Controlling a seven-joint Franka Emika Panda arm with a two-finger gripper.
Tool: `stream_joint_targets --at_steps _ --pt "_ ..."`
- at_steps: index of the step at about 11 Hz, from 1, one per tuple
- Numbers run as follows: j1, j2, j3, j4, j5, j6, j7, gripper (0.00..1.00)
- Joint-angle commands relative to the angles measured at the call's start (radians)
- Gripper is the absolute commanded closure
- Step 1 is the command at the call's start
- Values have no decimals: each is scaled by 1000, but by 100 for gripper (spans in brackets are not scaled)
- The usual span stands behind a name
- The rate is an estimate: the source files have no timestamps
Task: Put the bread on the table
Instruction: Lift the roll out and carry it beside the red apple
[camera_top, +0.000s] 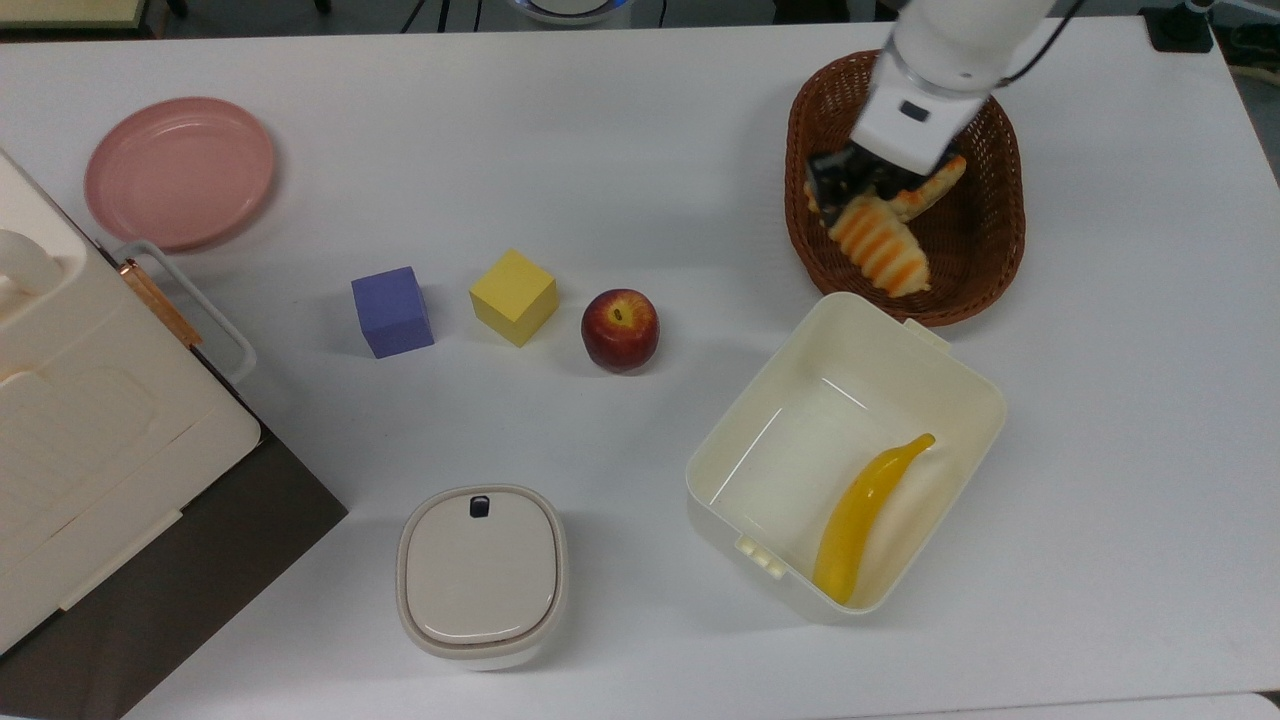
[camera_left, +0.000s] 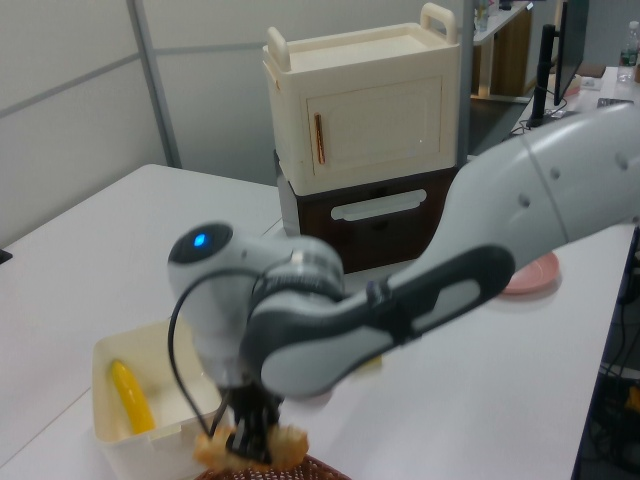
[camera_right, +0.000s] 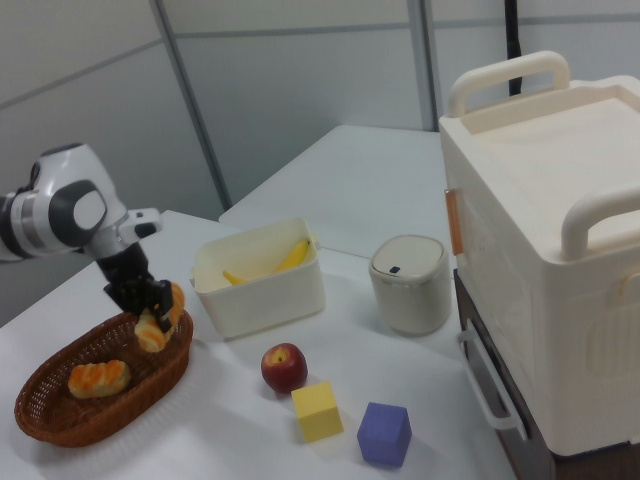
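1. At the upper right of the top view, the gripper (camera_top: 858, 190) is clenched around the middle of the bread (camera_top: 882, 247), lifted above the basket (camera_top: 1005, 240).
2. Though held near its middle, the loaf may swing or slip back in before reaching the table (camera_top: 600, 150).
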Motion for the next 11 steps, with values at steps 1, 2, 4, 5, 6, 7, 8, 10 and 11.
stream_joint_targets --at_steps 1,2,4,5,6,7,8,10,11 --pt "-140 -103 -4 -30 -12 -109 -103 58" --pt "-204 -116 -4 -33 -12 -117 -151 58" --pt "-341 -120 -4 -35 -12 -123 -257 55" --pt "-397 -120 -4 -33 -12 -123 -288 42" --pt "-451 -121 -4 -30 -12 -123 -306 34" --pt "-496 -127 -4 -27 -12 -121 -328 4" --pt "-525 -135 -4 -26 -12 -121 -339 0" --pt "-554 -173 -2 -11 -9 -121 -339 0" --pt "-562 -190 -2 -4 -5 -123 -337 0"
